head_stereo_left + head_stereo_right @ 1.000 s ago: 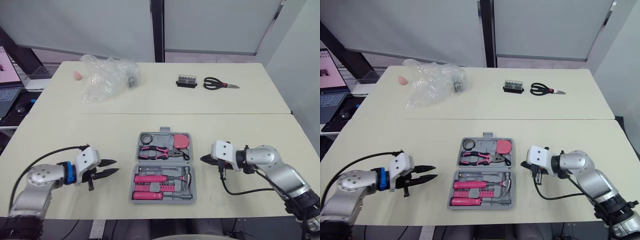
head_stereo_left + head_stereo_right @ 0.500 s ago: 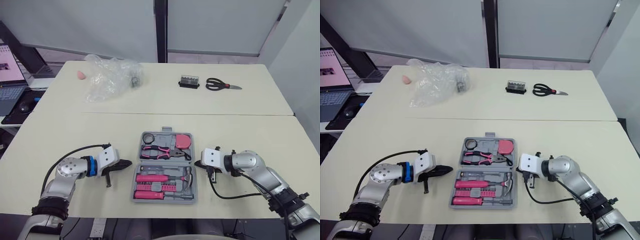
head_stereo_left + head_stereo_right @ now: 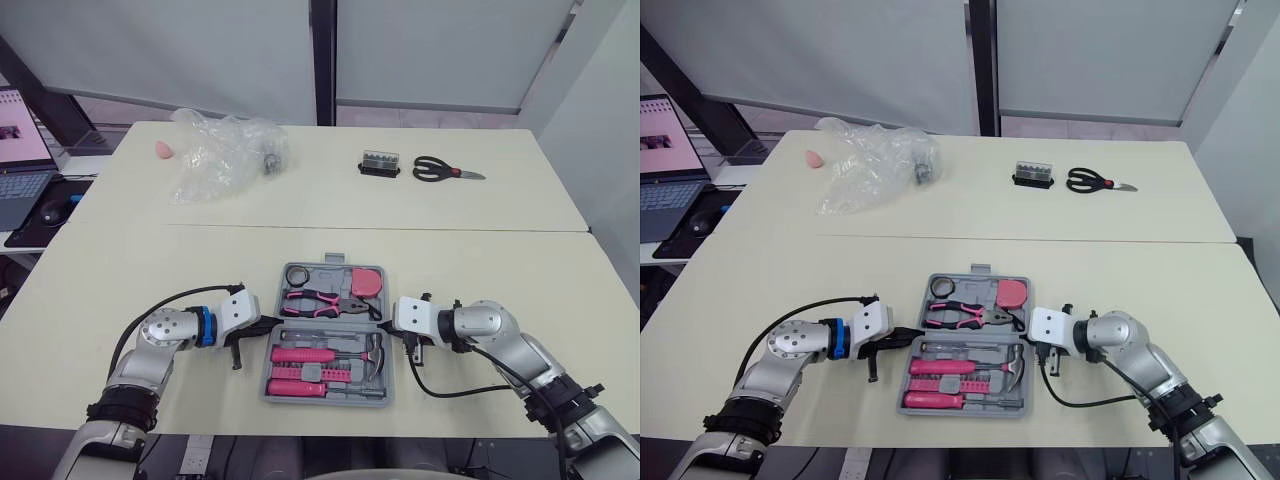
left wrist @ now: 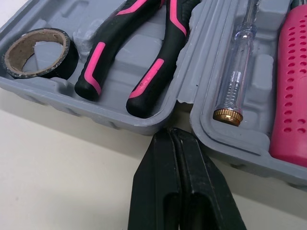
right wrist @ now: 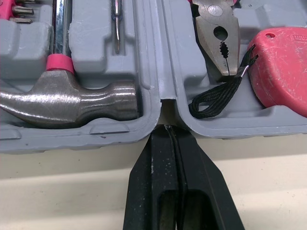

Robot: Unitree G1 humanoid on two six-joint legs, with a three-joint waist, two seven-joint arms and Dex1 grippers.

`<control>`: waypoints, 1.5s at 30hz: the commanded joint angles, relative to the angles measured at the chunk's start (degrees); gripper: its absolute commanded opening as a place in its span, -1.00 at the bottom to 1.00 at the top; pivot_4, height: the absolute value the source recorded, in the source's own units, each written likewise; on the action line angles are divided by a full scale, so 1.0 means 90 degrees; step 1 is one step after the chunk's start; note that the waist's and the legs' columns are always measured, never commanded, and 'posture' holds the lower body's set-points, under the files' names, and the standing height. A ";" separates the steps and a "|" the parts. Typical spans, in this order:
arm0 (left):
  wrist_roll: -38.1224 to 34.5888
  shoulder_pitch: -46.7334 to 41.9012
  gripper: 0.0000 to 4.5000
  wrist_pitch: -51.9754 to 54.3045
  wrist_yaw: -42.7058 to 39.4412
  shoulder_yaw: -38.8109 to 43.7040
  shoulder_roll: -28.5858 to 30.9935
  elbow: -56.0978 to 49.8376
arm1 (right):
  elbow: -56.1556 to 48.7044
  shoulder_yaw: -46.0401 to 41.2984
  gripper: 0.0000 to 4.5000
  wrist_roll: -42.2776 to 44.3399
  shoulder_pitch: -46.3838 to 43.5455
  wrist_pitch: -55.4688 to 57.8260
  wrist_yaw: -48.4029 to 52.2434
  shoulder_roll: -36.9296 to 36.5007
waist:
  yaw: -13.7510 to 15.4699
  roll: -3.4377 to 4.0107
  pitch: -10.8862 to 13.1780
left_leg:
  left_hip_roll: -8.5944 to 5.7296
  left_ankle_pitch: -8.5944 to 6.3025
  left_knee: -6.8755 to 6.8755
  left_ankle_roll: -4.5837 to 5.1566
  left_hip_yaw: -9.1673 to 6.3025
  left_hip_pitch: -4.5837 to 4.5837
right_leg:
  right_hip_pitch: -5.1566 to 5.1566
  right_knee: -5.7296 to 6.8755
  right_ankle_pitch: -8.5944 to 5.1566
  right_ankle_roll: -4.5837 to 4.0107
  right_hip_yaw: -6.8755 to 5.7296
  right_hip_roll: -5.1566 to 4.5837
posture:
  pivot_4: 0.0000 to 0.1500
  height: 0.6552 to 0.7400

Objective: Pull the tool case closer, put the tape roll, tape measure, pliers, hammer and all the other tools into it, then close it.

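1. A laptop (image 3: pixel 15 150) stands off the far left edge of the table (image 3: pixel 480 260). On the table's far left lie a small pink object (image 3: pixel 160 150) and a crumpled clear plastic bag (image 3: pixel 222 155).
2. The left gripper (image 4: pixel 170 132) lies low over the near tabletop, forearm reaching rightward. Its fingers are pressed together on nothing, with their tips at the gap between the two halves on the left side of the tool case (image 3: pixel 325 335).
3. The tool case lies open at the table's near middle. Its far half holds the tape roll (image 3: pixel 294 276), pliers (image 3: pixel 320 300) and tape measure (image 3: pixel 366 283). Its near half holds the hammer (image 3: pixel 375 350), a clear-handled screwdriver (image 4: pixel 235 72) and pink-handled tools (image 3: pixel 300 372).
4. The right gripper (image 5: pixel 165 128) mirrors the left, pointing leftward. Its fingers are together and empty, with their tips at the hinge gap on the case's right side, just beside the hammer head.
5. A black bit holder (image 3: pixel 379 163) and scissors (image 3: pixel 440 169) lie at the far right, well apart from the case.
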 commanded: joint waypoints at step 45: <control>-0.0018 0.1390 -0.99 0.0615 0.0143 -0.0147 0.0276 -0.1845 | -0.1700 0.0353 -1.00 0.0119 0.0826 0.1253 0.0414 -0.0157 | -0.0005 0.0000 -0.0001 | 0.0001 -0.0001 -0.0003 0.0001 0.0001 0.0001 | 0.0000 -0.0004 -0.0001 0.0000 0.0001 0.0000 | 1.00 1.00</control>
